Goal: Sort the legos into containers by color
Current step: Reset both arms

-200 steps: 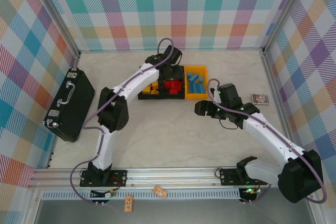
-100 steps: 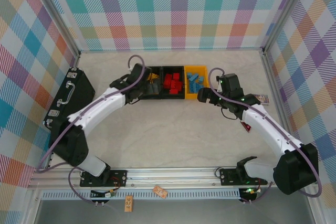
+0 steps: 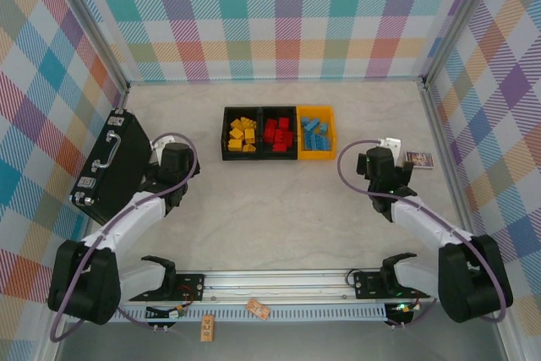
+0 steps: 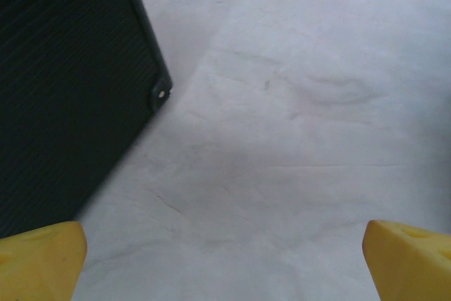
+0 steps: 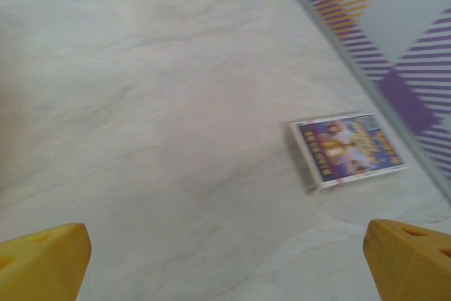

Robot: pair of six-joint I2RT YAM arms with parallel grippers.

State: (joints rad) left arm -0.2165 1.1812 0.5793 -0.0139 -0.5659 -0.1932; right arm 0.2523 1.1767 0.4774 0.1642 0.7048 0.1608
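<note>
Three containers stand in a row at the back middle of the table. The left black bin (image 3: 225, 134) holds yellow legos (image 3: 243, 134). The middle black bin (image 3: 279, 110) holds red legos (image 3: 277, 133). The yellow-orange bin (image 3: 331, 133) holds blue legos (image 3: 314, 134). My left gripper (image 3: 172, 158) hangs low at the left, well away from the bins, beside a black case. It is open (image 4: 225, 259) over bare table, with nothing between its yellow fingertips (image 4: 42, 259). My right gripper (image 3: 385, 155) sits at the right, open (image 5: 225, 259) and empty, its fingertips (image 5: 409, 255) wide apart.
A black briefcase (image 3: 110, 165) with a handle lies at the left edge, its corner (image 4: 158, 93) close to my left gripper. A small picture card (image 3: 418, 159) lies by the right wall, just to the right of my right gripper (image 5: 349, 149). Checked walls enclose three sides.
Both arms have pulled back from the bins, the left toward the briefcase and the right toward the card. Both grippers have opened wider.
</note>
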